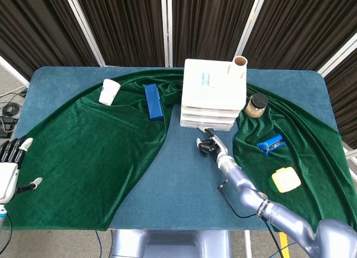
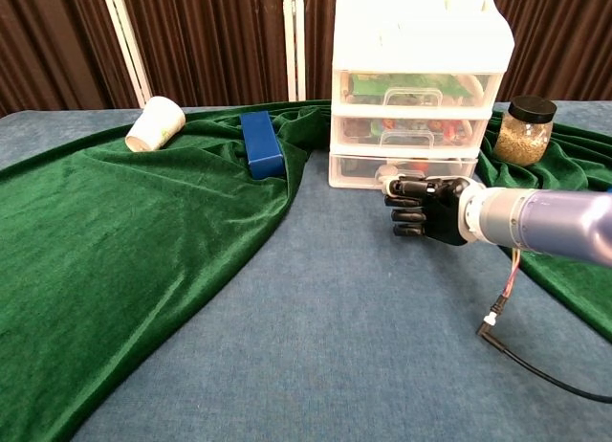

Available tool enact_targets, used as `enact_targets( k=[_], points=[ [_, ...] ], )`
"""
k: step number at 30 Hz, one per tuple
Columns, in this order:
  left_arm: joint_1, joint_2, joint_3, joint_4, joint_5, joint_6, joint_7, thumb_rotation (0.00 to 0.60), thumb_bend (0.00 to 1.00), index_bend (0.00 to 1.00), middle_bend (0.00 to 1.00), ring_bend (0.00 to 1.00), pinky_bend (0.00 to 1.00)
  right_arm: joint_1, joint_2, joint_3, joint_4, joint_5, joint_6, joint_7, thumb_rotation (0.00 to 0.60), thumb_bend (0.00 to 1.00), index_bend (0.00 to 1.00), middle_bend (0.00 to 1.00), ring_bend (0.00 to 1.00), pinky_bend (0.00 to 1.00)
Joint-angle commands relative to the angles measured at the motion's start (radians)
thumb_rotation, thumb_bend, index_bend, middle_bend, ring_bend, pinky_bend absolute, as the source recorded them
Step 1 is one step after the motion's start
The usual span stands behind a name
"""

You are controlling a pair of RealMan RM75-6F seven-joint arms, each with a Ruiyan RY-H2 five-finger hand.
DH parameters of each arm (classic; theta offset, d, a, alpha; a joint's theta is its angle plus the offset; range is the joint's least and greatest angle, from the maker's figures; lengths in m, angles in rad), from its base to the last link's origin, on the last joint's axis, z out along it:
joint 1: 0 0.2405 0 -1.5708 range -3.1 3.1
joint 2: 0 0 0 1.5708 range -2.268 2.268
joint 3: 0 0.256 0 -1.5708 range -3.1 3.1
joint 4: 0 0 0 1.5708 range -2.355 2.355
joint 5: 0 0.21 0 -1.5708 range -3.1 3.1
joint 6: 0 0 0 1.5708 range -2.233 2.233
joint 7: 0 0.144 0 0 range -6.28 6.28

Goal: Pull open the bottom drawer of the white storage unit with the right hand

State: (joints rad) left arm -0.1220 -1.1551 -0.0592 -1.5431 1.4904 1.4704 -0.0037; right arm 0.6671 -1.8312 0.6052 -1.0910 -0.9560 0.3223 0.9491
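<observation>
The white storage unit (image 1: 213, 91) (image 2: 416, 88) stands mid-table, with three clear drawers stacked. Its bottom drawer (image 2: 402, 168) looks closed or barely out. My right hand (image 1: 210, 147) (image 2: 426, 209) sits right at that drawer's front, fingers curled in, one fingertip touching the front near the small handle (image 1: 207, 129). The hand hides most of the handle in the chest view. My left hand (image 1: 8, 170) hangs off the table's left edge with fingers apart, holding nothing.
A green cloth (image 1: 95, 141) covers much of the blue table. On it lie a paper cup (image 1: 109, 91), a blue box (image 1: 152, 101), a jar (image 1: 256, 105), a blue snack packet (image 1: 271, 144) and a yellow pad (image 1: 286, 179). A black cable (image 2: 521, 354) trails under the right arm.
</observation>
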Motion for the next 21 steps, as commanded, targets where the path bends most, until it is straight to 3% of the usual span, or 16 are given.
enact_targets(
  k=[1,21],
  points=[
    [0.000,0.001,0.001,-0.002,0.001,0.000,0.001,0.600,0.08,0.00,0.00,0.00,0.00,-0.011,0.005,0.001,-0.013,-0.009,-0.004,0.001,0.600,0.54,0.28,0.95,0.96,0.90],
    [0.000,0.003,0.005,-0.010,0.002,-0.001,0.013,0.600,0.08,0.00,0.00,0.00,0.00,-0.126,0.052,0.001,-0.138,-0.120,0.000,0.020,0.600,0.54,0.28,0.94,0.96,0.90]
  ],
)
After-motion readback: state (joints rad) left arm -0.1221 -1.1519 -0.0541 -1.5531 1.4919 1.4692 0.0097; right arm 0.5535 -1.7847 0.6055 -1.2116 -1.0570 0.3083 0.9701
